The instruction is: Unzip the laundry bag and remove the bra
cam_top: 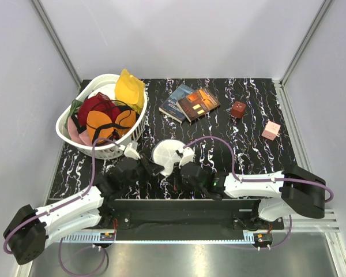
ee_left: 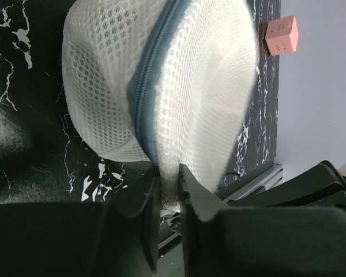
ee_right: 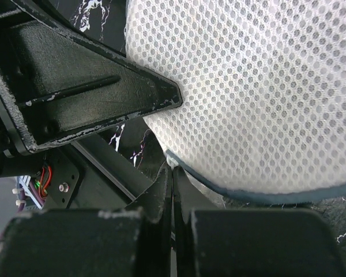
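The white mesh laundry bag (cam_top: 168, 154) sat on the black, white-veined tabletop (cam_top: 248, 156), close to its 6 o'clock edge and between the two arms. From the left wrist, the bag (ee_left: 161, 75) showed a grey-blue zip (ee_left: 143, 98) running over its dome, closed along the stretch in view. From the right wrist, the bag (ee_right: 265, 86) filled most of the view, its lower rim bound in grey.

The left tool (cam_top: 155, 167) met the bag at about 7 o'clock. In its own camera the left tool (ee_left: 168, 184) was narrowed to a slim gap, with a fold of mesh beside the zip pinched between its fingers (ee_left: 150, 208). The right tool (cam_top: 179, 167) came in at about 5 o'clock. Seen from its wrist, the right tool (ee_right: 172, 179) was closed to a hairline, its tips nipping the bag's grey-bound rim.

At 10 o'clock from the bag stood a white slotted basket (cam_top: 69, 124) holding an orange-cupped bra (cam_top: 109, 124), a red garment (cam_top: 98, 105) and a yellow item (cam_top: 130, 89). Two books (cam_top: 190, 103) lay at 1 o'clock. A dark red cube (cam_top: 238, 109) and a pink cube (cam_top: 271, 130) rested at 2 o'clock, well apart from the bag.
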